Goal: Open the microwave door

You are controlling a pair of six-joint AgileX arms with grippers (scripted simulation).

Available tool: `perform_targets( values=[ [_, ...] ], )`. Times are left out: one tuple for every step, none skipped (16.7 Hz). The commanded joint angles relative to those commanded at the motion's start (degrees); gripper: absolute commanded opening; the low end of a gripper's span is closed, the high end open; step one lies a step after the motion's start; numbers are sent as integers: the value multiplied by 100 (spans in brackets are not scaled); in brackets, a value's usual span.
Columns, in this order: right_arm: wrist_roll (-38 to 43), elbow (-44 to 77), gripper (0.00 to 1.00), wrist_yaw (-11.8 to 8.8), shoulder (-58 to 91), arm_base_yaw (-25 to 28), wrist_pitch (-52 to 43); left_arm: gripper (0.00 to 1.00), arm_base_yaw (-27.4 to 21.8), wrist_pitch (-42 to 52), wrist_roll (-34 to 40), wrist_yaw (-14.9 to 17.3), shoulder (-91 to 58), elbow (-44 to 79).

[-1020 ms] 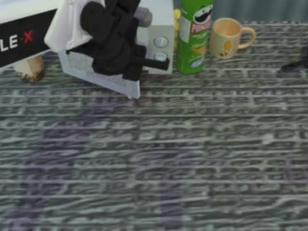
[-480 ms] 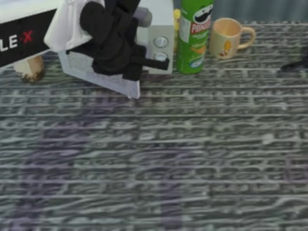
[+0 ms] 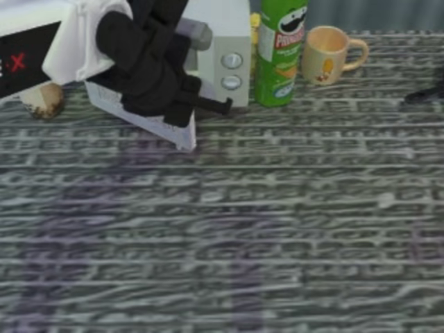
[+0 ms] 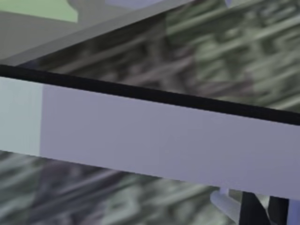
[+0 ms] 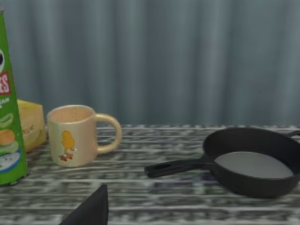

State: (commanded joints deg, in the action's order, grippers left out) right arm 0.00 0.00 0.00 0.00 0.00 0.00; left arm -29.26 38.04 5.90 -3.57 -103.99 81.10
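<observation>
A grey, brick-patterned table (image 3: 277,229) is filling the view, with a pleated grey curtain (image 5: 187,56) hanging behind it. At about eleven o'clock on the table the microwave (image 3: 232,28) is sitting, its two silver knobs (image 3: 232,61) facing the camera. The microwave door (image 3: 142,121) is standing swung out from the box, angling toward four o'clock, its free corner out over the table. The left gripper (image 3: 208,104) is reaching over that door from above, black and bulky, and whether it is clenched on the door edge or released, I cannot tell; its wrist camera is showing only the pale door edge (image 4: 154,136) up close. Just at the microwave's three o'clock a green chip can (image 3: 281,52) is standing upright, then a beige mug (image 3: 326,54). A black pan (image 5: 253,164) is lying further right. The right arm is sitting parked at the table's right edge, a dark fingertip showing at the bottom of its wrist view.
</observation>
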Motion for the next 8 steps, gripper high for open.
perform_targets(
  values=[
    [0,0,100,0,0,0,0,0,31,-35,-106,58,73,-70],
    [0,0,100,0,0,0,0,0,49,-71,-167,96,132,-98],
    [0,0,100,0,0,0,0,0,53,-81,-180,104,148,-101],
    [0,0,100,0,0,0,0,0,53,-81,-180,104,148,-101],
    [0,0,100,0,0,0,0,0,53,-81,-180,104,148,-101],
    [0,0,100,0,0,0,0,0,53,-81,-180,104,148,-101],
    [0,0,100,0,0,0,0,0,53,-81,-180,104,148,-101],
    [0,0,100,0,0,0,0,0,53,-81,-180,104,148,-101]
  ],
)
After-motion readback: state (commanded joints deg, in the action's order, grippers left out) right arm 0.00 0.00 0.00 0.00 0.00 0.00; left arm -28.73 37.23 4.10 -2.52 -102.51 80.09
